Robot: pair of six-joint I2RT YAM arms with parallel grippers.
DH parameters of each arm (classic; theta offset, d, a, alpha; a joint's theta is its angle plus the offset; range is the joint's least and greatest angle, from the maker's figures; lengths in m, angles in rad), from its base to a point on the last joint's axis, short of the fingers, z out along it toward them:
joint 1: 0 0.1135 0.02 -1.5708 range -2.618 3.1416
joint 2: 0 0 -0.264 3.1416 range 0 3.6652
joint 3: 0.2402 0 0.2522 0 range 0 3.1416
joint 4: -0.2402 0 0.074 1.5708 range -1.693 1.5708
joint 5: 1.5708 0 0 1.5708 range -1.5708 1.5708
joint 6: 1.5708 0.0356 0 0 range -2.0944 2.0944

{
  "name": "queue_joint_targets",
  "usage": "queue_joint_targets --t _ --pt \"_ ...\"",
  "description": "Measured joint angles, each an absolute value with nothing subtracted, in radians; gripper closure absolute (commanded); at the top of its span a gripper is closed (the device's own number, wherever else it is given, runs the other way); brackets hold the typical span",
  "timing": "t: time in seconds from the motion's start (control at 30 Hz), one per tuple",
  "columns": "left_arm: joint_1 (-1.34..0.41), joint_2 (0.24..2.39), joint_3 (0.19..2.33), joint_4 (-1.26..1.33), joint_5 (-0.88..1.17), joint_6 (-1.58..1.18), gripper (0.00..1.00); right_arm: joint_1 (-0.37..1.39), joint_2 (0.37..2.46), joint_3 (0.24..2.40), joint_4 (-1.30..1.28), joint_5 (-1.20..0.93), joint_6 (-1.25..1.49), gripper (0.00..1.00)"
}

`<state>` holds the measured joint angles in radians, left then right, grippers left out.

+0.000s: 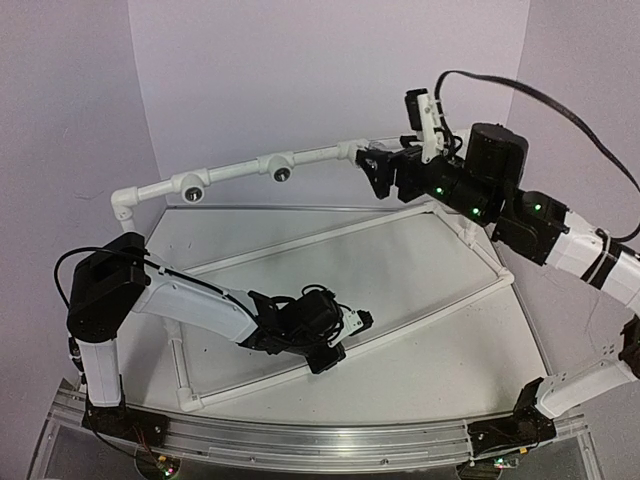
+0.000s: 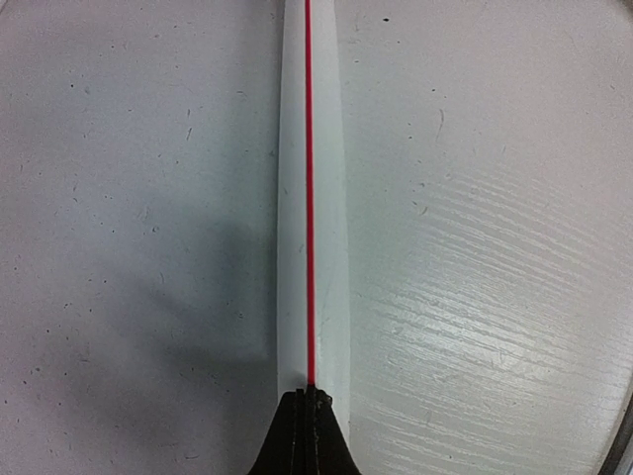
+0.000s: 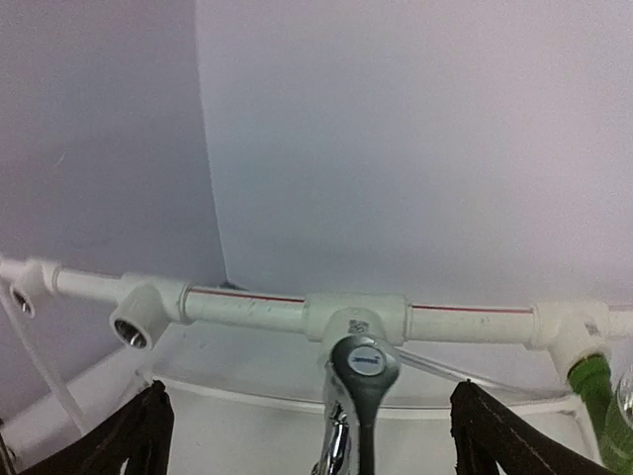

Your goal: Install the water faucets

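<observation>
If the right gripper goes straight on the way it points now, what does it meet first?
Most likely the silver faucet, straight ahead between the fingers of the open right gripper, at the tee fitting of the white pipe. How near it is cannot be told from this view.

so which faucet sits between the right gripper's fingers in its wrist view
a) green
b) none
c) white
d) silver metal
d: the silver faucet stands between the open right gripper's fingers, while the green faucet is off at the right end of the white pipe.
</observation>
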<state>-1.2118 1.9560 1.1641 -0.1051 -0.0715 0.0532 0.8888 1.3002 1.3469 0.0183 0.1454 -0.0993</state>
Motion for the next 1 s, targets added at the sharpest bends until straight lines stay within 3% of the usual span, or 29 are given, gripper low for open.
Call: queue_joint_targets --t 0.3,0.5,0.8,1.0 --pt "-1.212 1.956 1.164 -0.105 -0.072 0.053 1.00 0.922 1.237 1.430 -0.317 -0.018 -1.049 0.02" --pt "-1.212 1.956 1.164 -0.105 -0.072 0.053 1.00 0.925 1.252 1.457 -0.401 0.056 -1.530 0.02" --pt "-1.212 1.956 1.164 -0.105 -0.072 0.053 1.00 0.926 1.352 1.457 -0.325 0.212 -1.911 0.02" --pt "-1.212 1.956 1.164 -0.105 -0.072 0.053 1.00 0.926 1.421 1.462 -0.197 0.261 -1.977 0.10"
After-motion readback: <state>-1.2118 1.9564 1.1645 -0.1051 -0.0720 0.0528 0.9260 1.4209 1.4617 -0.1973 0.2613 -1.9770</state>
